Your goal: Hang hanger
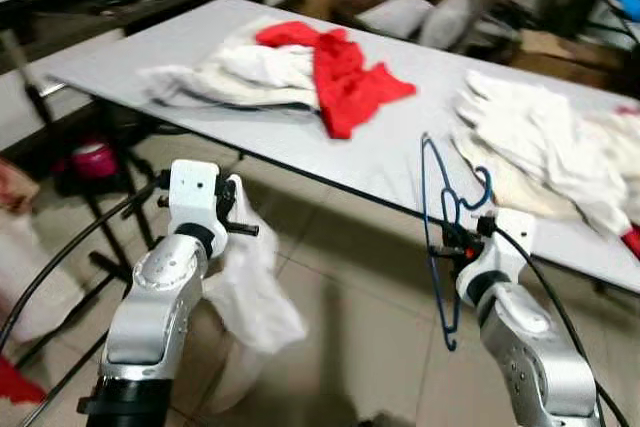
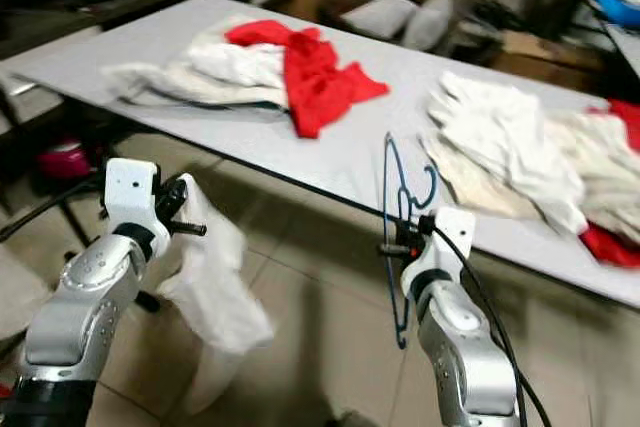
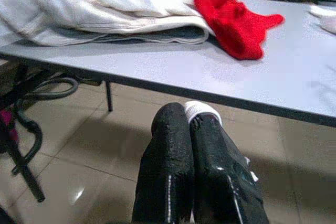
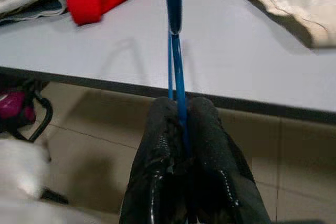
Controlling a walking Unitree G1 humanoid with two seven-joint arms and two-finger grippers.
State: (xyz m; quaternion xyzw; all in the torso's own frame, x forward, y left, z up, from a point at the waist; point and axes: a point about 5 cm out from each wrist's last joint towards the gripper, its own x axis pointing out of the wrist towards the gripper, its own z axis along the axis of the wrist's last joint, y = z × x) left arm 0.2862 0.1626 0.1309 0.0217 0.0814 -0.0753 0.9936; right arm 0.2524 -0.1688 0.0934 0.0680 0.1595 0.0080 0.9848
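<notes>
A thin blue wire hanger (image 1: 441, 237) stands upright in front of the grey table's (image 1: 390, 157) near edge, its hook over the tabletop. My right gripper (image 1: 447, 251) is shut on the hanger's (image 4: 175, 40) wire; the black fingers (image 4: 210, 145) pinch it from both sides. My left gripper (image 1: 243, 228) is shut on a white garment (image 1: 250, 297) that droops from it toward the tiled floor. A bit of the white cloth (image 3: 201, 111) pokes out between the closed fingertips (image 3: 170, 129).
On the table lie a red garment (image 1: 343, 75), a cream and white pile (image 1: 235, 77) at the left and another white pile (image 1: 545, 147) at the right. Table legs, cables and a pink object (image 1: 92, 159) stand under the left end.
</notes>
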